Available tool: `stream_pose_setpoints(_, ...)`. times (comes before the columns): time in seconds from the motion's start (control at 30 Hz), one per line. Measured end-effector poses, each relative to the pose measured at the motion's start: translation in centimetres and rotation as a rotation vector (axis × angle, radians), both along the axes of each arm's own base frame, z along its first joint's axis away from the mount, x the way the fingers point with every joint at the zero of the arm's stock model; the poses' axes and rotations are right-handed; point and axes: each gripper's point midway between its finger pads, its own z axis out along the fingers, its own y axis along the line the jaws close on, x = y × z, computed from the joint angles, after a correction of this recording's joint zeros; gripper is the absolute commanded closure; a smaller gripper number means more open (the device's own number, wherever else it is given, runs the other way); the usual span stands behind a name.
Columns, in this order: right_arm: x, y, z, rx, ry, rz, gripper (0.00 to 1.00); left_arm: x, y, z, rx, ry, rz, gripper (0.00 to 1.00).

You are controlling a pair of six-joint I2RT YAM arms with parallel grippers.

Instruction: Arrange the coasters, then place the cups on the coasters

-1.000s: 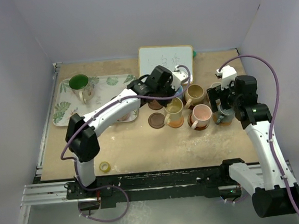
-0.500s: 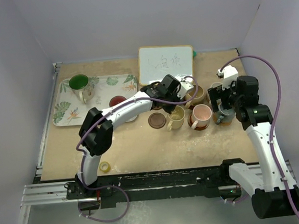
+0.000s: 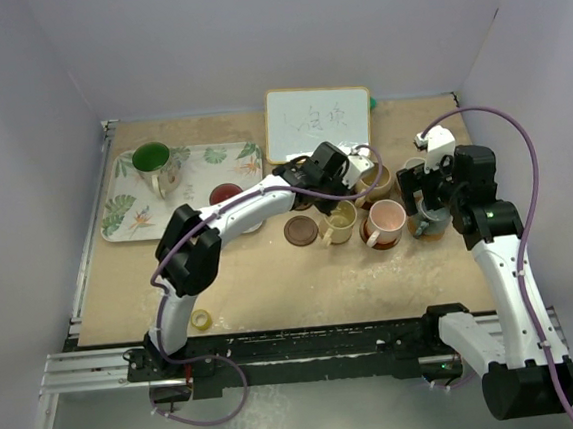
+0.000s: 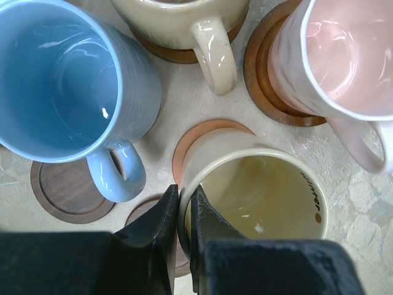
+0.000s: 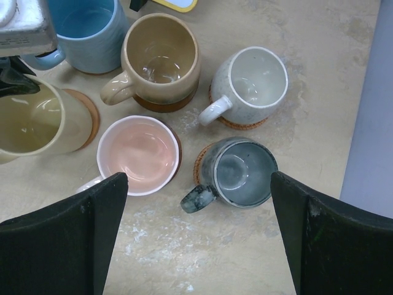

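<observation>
**Inspector:** Holding anything in your left claw [image 4: 184, 195]?

**Operator:** Yes. My left jaws are pinched on the rim of the yellow cup [image 4: 264, 196], one finger inside, one outside. The cup is over a brown coaster [image 4: 199, 130], between the light blue cup [image 4: 61, 80] and the pink cup [image 4: 344, 55]. Contact I can confirm.

**Inspector:** And the right?

**Operator:** My right claw [image 5: 198, 184] is spread wide, holding nothing, above the grey cup [image 5: 241, 172] on its woven coaster [image 5: 201, 161].

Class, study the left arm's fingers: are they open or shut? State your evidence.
Shut. In the left wrist view the fingers pinch the rim of the yellow mug, one inside, one outside.
</observation>
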Motion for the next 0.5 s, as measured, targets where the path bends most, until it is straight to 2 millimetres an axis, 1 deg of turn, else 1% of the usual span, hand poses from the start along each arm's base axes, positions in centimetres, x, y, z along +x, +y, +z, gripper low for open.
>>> stream_pose_setpoints(0.17, -0.01, 0.07, 0.01, 0.002, 0.0, 0.004, 0.0, 0.43, -0.42, 0.08, -0.01, -0.012, 0.0, 0.97)
stream_pose_setpoints(0.5, 0.0, 0.07, 0.02, 0.003, -0.001, 0.004, 0.0, 0.58, -0.31, -0.12, -0.004, -0.012, -0.001, 0.97)
